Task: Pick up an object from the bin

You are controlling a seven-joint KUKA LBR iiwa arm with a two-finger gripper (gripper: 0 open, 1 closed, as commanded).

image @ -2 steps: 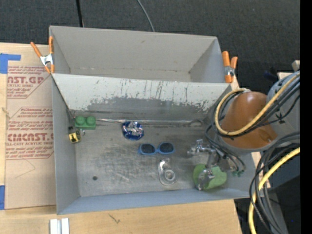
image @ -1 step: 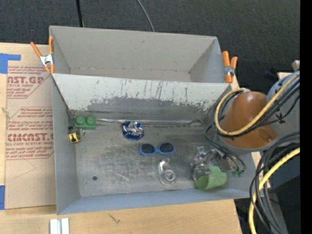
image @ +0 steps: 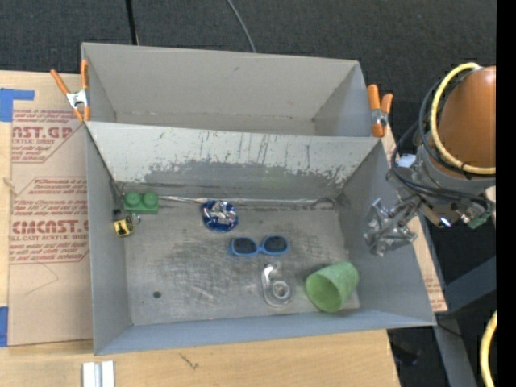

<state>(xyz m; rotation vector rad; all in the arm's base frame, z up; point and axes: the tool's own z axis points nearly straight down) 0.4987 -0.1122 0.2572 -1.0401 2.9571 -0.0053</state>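
Looking down past dark floor at the top of the frame and pale wood at the bottom, into a grey metal bin (image: 226, 79). Finding the claw (image: 391, 228) at the right of the frame, hanging over the bin's slanting right wall, just under the arm (image: 476, 119) with its orange top. Not being able to tell if open or closed. Hanging apart from every small thing on the bin floor.

Seeing, nearest and down to the left of the claw, a green cup (image: 332, 287) lying on its side at the lower right of the floor. Seeing just left of the cup a clear shiny ring thing (image: 276, 287). Finding above that, near the middle, a blue thing with two round parts (image: 260, 246). Going up and left again, spotting a round blue and white thing (image: 219, 214). Ending far off at the left wall with a green block (image: 141, 202) and, just below it, a tiny yellow and black thing (image: 122, 227).
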